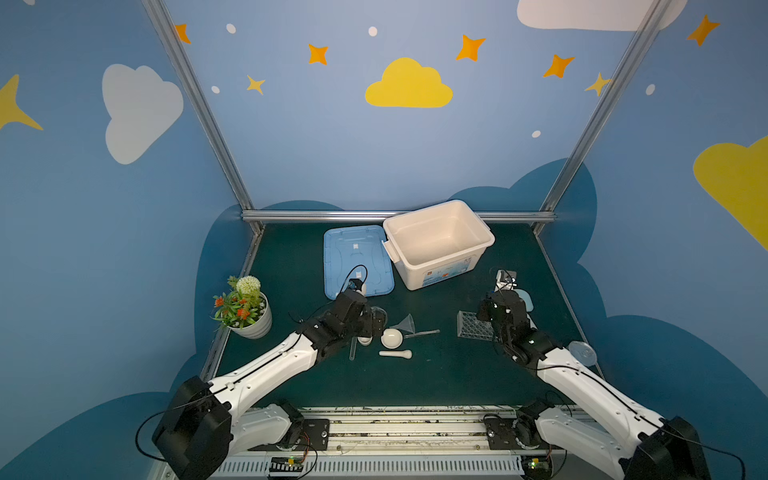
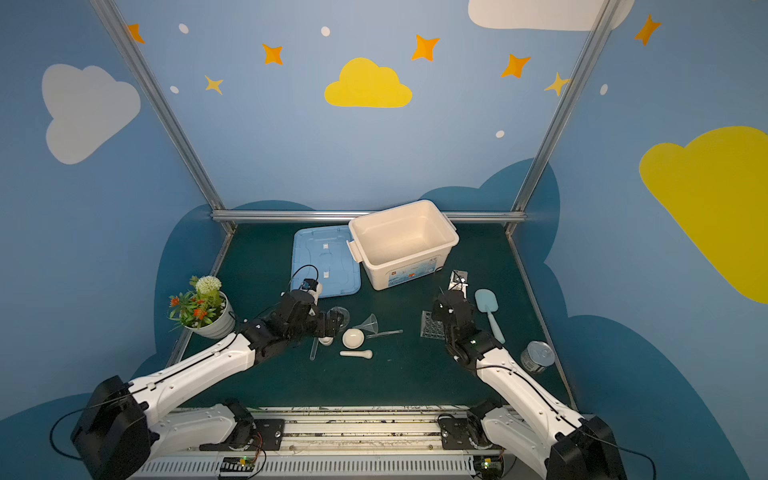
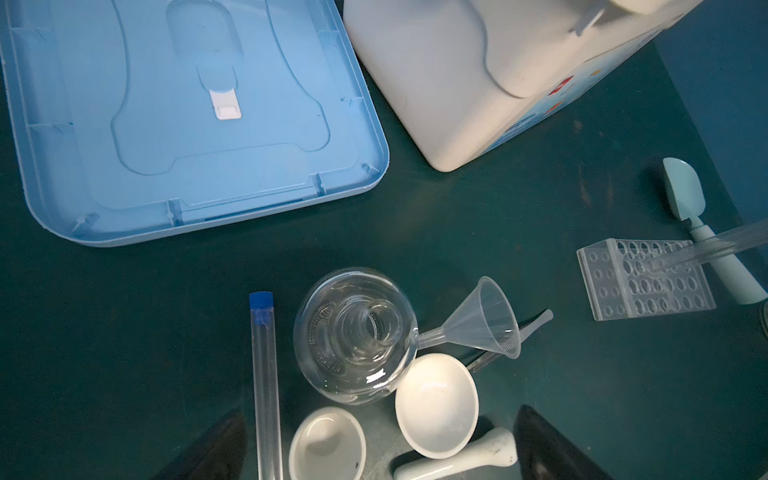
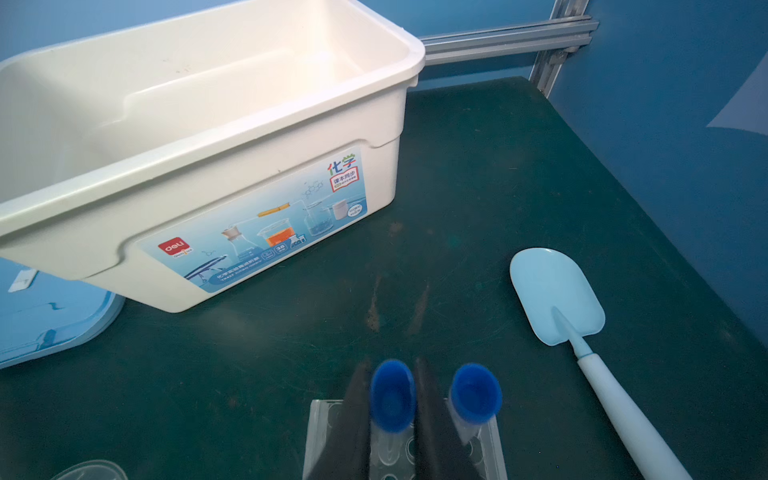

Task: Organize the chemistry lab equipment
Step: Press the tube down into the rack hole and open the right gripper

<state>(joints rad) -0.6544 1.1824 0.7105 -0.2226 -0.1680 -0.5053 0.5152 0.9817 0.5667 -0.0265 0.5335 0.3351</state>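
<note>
**Inspector:** State of the surface and the room.

**Operator:** I see a dark green mat covering the whole table, with brownish scuffs in front of the white bin. Blue walls painted with clouds and stars enclose it on three sides. Aluminium rails run along the back edge and up both back corners. The bin stands open at the back, and its blue lid lies flat just beside it. A potted plant sits at the left edge. A pale blue scoop and a clear beaker lie along the right.

**Inspector:** Claws?

**Operator:** My left claw is spread wide apart above the cluster at mid-table. My right claw is clamped on the first tube, just under its blue cap.

**Inspector:** Equipment positions?

**Operator:** The first tube stands over the clear rack, right of centre. I cannot tell how deep it sits. The second tube stands in the rack just beside it. The third tube lies flat on the mat beside the flask. The funnel lies on its side with its spout against the flask. The mortar, small cup and pestle sit close together near the flask. The thin rod lies beside the funnel.
</note>
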